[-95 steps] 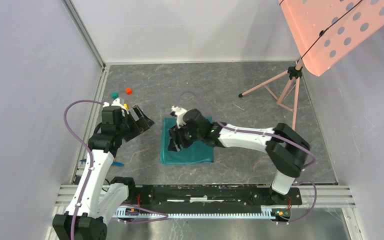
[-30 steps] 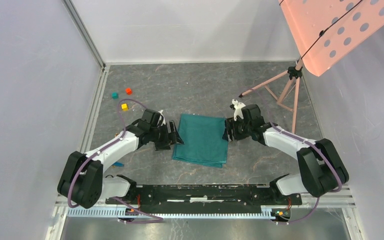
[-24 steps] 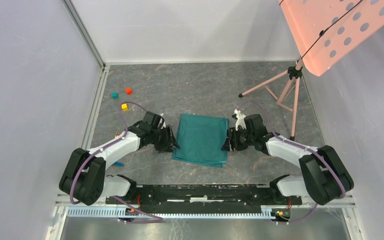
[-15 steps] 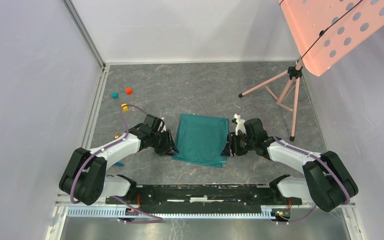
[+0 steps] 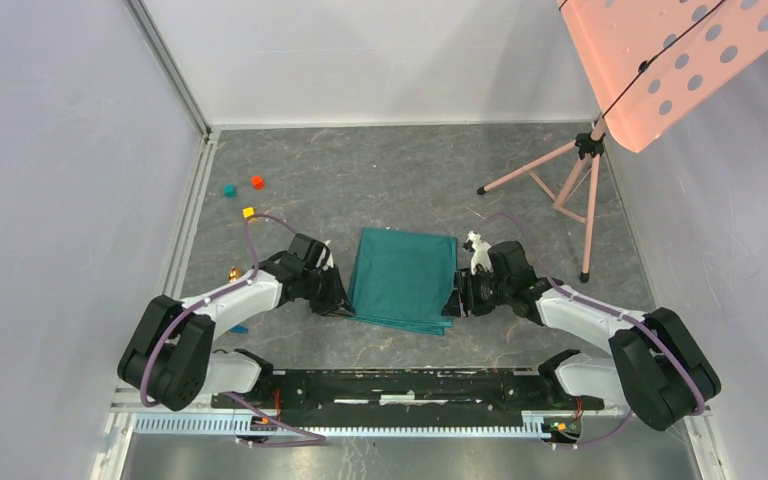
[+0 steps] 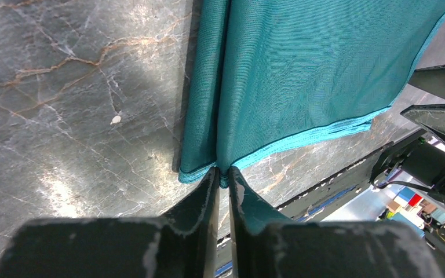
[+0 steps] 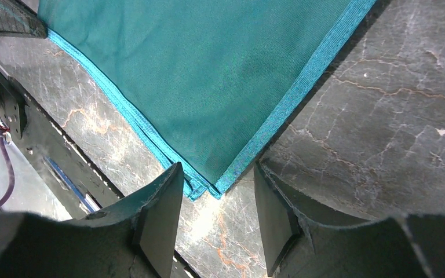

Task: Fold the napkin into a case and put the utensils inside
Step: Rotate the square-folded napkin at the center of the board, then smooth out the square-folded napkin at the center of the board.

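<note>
The teal-green napkin (image 5: 400, 278) lies folded into a rectangle in the middle of the table. My left gripper (image 5: 345, 306) is at its near left corner. In the left wrist view the jaws (image 6: 223, 175) are shut on that corner's hem, with the napkin (image 6: 313, 63) spreading away. My right gripper (image 5: 453, 303) sits at the near right corner. It is open (image 7: 217, 200), with the napkin's (image 7: 197, 75) corner tip just between the fingertips, untouched. A bit of the gold spoon (image 5: 234, 271) and the blue utensil (image 5: 237, 328) show beside the left arm.
Small teal (image 5: 229, 190), red (image 5: 257, 182) and yellow (image 5: 248, 212) cubes lie at the far left. A pink tripod (image 5: 560, 180) stands at the far right under a pink perforated board (image 5: 660, 50). The black rail (image 5: 410, 385) runs along the near edge.
Both grippers slid along the napkin's sides toward its near corners. The left jaws closed on the near left corner. The right jaws narrowed a little but stay open.
</note>
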